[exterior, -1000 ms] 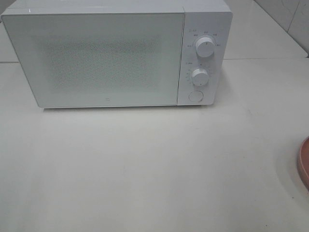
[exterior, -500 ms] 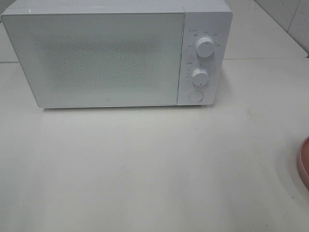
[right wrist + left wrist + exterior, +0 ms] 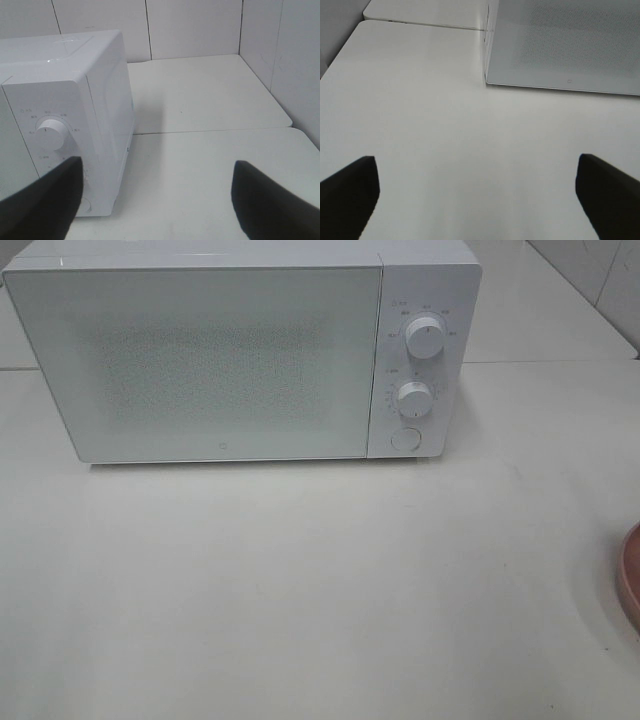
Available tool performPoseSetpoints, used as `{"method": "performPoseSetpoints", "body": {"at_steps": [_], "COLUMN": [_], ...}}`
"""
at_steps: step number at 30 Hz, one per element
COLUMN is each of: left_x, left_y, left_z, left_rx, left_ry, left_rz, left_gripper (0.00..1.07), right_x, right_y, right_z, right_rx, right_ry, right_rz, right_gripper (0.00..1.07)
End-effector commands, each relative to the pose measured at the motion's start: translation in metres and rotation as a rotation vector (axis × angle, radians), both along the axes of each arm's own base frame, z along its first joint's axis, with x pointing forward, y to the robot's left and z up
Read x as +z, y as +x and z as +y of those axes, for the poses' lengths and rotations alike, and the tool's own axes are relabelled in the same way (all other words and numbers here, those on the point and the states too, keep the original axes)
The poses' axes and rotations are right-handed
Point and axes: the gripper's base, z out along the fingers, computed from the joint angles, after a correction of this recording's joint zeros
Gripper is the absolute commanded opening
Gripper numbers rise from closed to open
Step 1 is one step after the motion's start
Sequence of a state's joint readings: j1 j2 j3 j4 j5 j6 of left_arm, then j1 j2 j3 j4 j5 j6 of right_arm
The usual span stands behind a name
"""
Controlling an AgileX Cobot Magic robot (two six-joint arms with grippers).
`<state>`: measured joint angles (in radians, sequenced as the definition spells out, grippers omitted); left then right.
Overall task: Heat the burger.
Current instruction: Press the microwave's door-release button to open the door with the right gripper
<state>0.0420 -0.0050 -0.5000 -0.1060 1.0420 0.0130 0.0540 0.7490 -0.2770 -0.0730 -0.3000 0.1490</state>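
Observation:
The burger is out of view in every frame. A white microwave (image 3: 240, 350) stands at the back of the table with its door shut. My left gripper (image 3: 475, 165) is open, its two dark fingers (image 3: 350, 195) wide apart over bare table in front of the microwave's door (image 3: 565, 45). My right gripper (image 3: 157, 165) is open too, with nothing between its fingers (image 3: 270, 200); it faces the microwave's control-panel corner (image 3: 50, 135). Neither gripper shows in the exterior high view.
The control panel carries two round knobs (image 3: 426, 339) (image 3: 413, 398) and a round button (image 3: 404, 438). The rim of a pink plate (image 3: 631, 575) shows at the table's right edge. White tiled walls (image 3: 195, 27) close off the back and right.

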Motion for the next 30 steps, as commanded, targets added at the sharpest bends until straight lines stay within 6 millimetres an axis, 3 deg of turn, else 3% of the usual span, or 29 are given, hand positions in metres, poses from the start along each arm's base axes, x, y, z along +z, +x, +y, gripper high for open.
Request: {"method": "performPoseSetpoints", "body": {"at_steps": [1, 18, 26, 30], "left_x": [0.000, 0.000, 0.000, 0.000], "left_y": [-0.002, -0.002, -0.002, -0.002], "left_z": [0.000, 0.000, 0.000, 0.000], "left_rx": [0.005, 0.005, 0.005, 0.005], "left_ry": [0.002, 0.002, 0.002, 0.002], "left_rz": [-0.025, -0.025, -0.025, -0.025], "left_gripper": [1.00, 1.00, 1.00, 1.00], "right_x": [-0.003, -0.024, -0.050, -0.070], "right_y": [0.005, 0.044, 0.064, 0.073], "right_z": [0.000, 0.004, 0.011, 0.024], "right_rx": [-0.001, 0.004, 0.024, 0.049], "right_ry": [0.007, 0.109, 0.130, 0.073], "right_rz": [-0.005, -0.031, -0.003, 0.037], "right_gripper": [0.76, 0.76, 0.76, 0.76]}}
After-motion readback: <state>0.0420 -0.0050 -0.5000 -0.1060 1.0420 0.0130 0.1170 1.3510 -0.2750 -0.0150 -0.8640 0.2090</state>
